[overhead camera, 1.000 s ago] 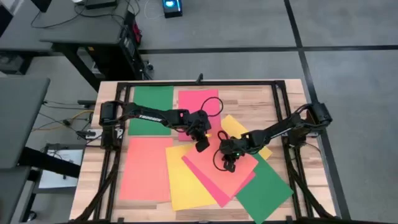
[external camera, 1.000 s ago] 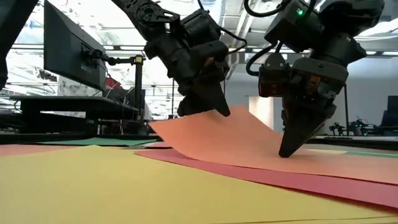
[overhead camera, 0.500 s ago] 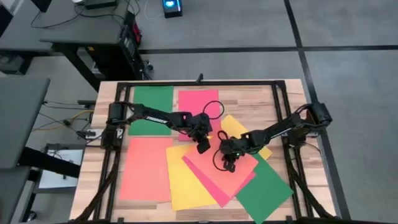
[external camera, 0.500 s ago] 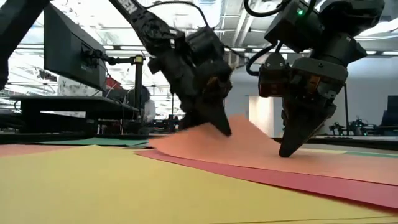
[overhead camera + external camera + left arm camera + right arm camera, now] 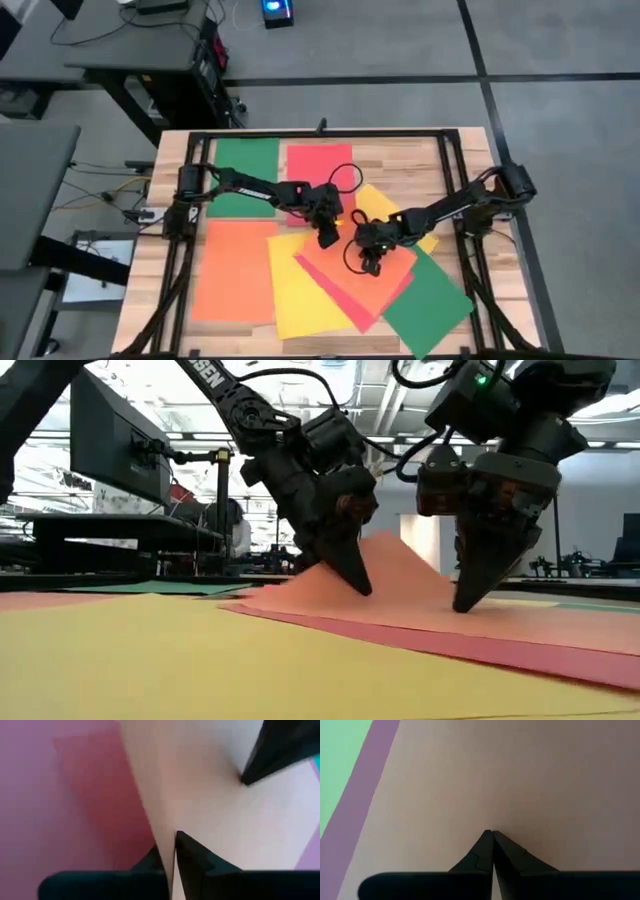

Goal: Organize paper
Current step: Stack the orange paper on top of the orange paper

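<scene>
In the low view a yellow sheet (image 5: 150,650) fills the nearest part of the table, in front of both grippers. Behind it a red sheet (image 5: 520,655) lies flat, and on top of the red one lies the orange sheet (image 5: 400,595), which both grippers touch.

The right gripper (image 5: 470,600) stands with its tips down on the orange sheet, on the flat part of it. Its two fingers (image 5: 487,852) are pressed together to one point against the paper; nothing is between them.

The left gripper (image 5: 362,585) is just beside the right one, on the raised part of the same sheet. Its fingers (image 5: 192,855) pinch the edge of the orange sheet, one finger on each face of the paper, so this edge stands up from the table like a small ridge between the two grippers.

From above, the left gripper (image 5: 327,238) and the right gripper (image 5: 368,266) meet near the middle of the table. Beyond the right gripper, toward the table corner, a green sheet (image 5: 430,305) lies partly under the pile. On the far side of the left gripper lie another green sheet (image 5: 243,160) and a red sheet (image 5: 315,165), side by side, and beside the pile a big orange sheet (image 5: 235,270) lies alone
</scene>
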You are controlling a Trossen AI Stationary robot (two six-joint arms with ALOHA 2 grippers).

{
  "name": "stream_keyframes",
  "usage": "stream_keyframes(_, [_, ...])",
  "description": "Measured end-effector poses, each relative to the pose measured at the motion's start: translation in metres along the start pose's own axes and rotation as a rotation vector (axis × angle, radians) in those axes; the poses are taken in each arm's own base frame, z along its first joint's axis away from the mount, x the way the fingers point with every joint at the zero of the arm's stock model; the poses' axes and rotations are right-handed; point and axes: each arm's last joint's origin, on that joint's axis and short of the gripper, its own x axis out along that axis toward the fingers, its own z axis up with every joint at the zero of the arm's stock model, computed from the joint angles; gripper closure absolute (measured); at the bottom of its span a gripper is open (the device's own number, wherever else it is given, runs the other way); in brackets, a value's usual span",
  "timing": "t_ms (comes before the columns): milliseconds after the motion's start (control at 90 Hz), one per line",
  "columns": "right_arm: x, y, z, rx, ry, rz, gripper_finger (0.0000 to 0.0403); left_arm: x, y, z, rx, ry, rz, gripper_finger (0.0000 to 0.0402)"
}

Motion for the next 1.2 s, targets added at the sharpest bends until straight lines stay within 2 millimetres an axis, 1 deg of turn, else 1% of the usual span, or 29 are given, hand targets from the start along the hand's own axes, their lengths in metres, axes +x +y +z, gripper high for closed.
stream_keyframes(67, [-0.010,0.003,0.004,-0.008,-0.029,0.014,0.0403,0.000,-0.001,0.001,0.011,-0.006,-0.003,0.0401])
stream_keyframes(156, [-0.030,0.008,0.010,-0.033,-0.095,0.040,0.0403,0.000,-0.001,0.000,0.015,-0.001,-0.002,0.0402])
stream_keyframes(267, [-0.050,0.011,0.013,-0.073,-0.152,0.063,0.0403,0.000,-0.002,0.000,0.034,-0.002,-0.004,0.0402])
stream_keyframes(389, [-0.079,0.015,0.017,-0.125,-0.268,0.077,0.0403,0.001,-0.005,-0.001,0.053,-0.001,-0.007,0.0401])
stream_keyframes(533, [-0.108,0.011,0.017,-0.228,-0.353,0.057,0.0394,-0.002,-0.011,0.001,0.089,-0.013,-0.013,0.0401])
stream_keyframes(589, [-0.118,0.007,0.018,-0.233,-0.378,0.051,0.0386,-0.006,-0.014,0.002,0.097,-0.017,-0.012,0.0401])
stream_keyframes(656, [-0.125,0.000,0.018,-0.212,-0.376,0.029,0.0369,-0.012,-0.019,0.005,0.117,-0.042,-0.009,0.0401])
stream_keyframes(744, [-0.129,-0.013,0.013,-0.180,-0.317,-0.027,0.0333,-0.022,-0.027,0.009,0.142,-0.069,-0.010,0.0401])
stream_keyframes(856, [-0.125,-0.028,0.010,-0.133,-0.218,-0.101,0.0272,-0.035,-0.037,0.013,0.185,-0.106,-0.015,0.0401])
stream_keyframes(978, [-0.116,-0.035,0.013,-0.120,-0.181,-0.134,0.0198,-0.046,-0.046,0.016,0.210,-0.141,-0.009,0.0401])
stream_keyframes(1044, [-0.112,-0.037,0.017,-0.126,-0.189,-0.134,0.0165,-0.048,-0.049,0.017,0.216,-0.149,-0.010,0.0401])
stream_keyframes(1122, [-0.107,-0.040,0.021,-0.127,-0.193,-0.137,0.0143,-0.049,-0.051,0.016,0.226,-0.151,-0.009,0.0401])
stream_keyframes(1200, [-0.104,-0.042,0.025,-0.148,-0.196,-0.110,0.0139,-0.049,-0.052,0.016,0.230,-0.149,-0.010,0.0401])
